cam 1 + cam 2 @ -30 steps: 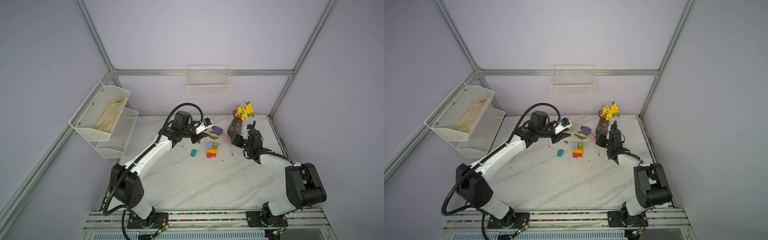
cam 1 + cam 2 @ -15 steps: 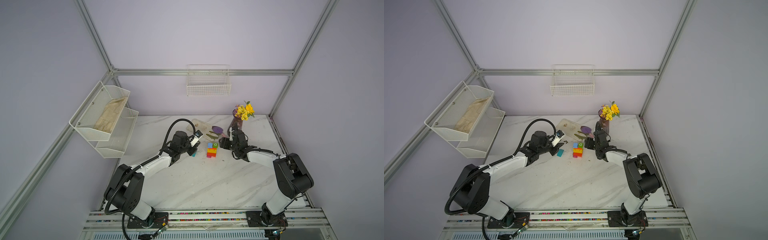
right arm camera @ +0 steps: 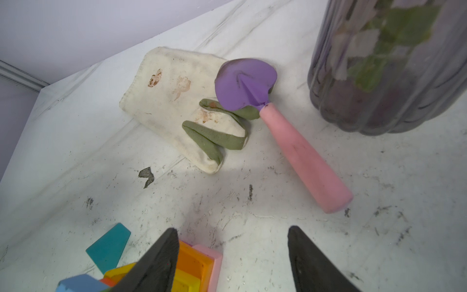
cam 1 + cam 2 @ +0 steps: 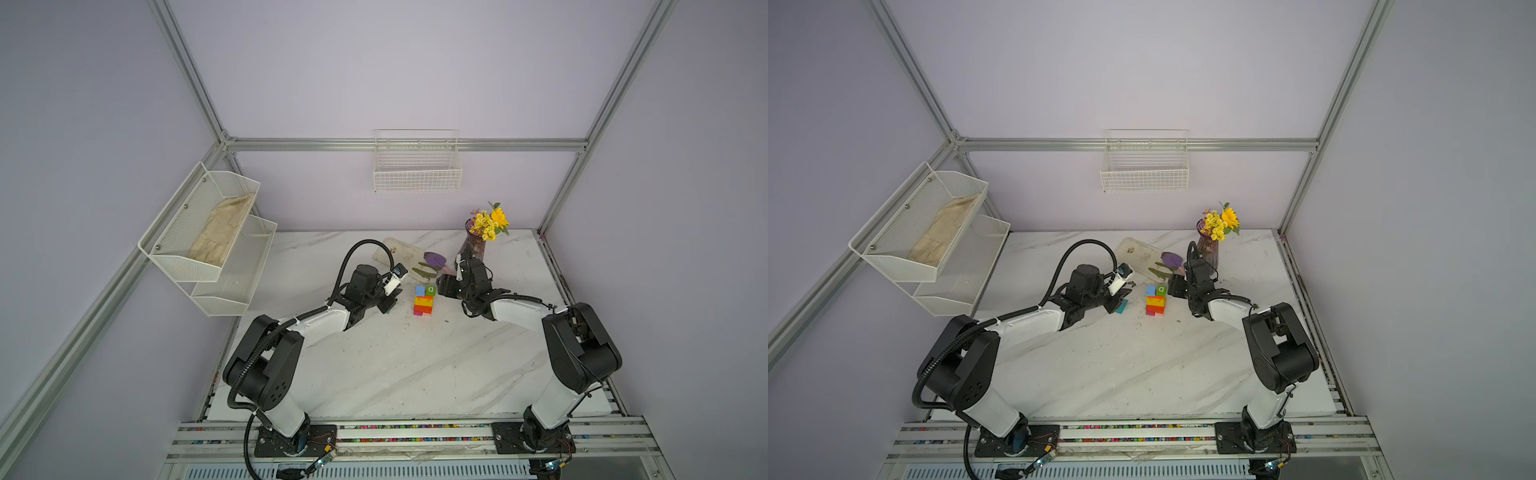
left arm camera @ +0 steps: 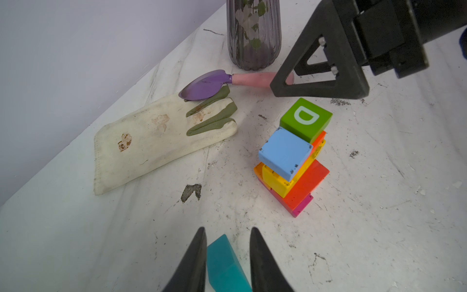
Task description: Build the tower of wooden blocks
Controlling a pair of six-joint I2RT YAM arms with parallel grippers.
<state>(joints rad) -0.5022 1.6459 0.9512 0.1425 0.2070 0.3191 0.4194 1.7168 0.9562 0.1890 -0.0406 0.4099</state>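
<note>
I had my white-and-black left arm stretched low, its black left gripper partly open above the teal house-shaped wood block; my right arm reached inward, the right gripper with jaws standing apart.

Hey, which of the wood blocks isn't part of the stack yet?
The teal block. It lies alone on the table, below the left hand, while every other block sits in the tower.

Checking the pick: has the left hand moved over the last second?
Yes. The left hand dropped from over the glove toward the front, to the teal block left of the tower.
</note>
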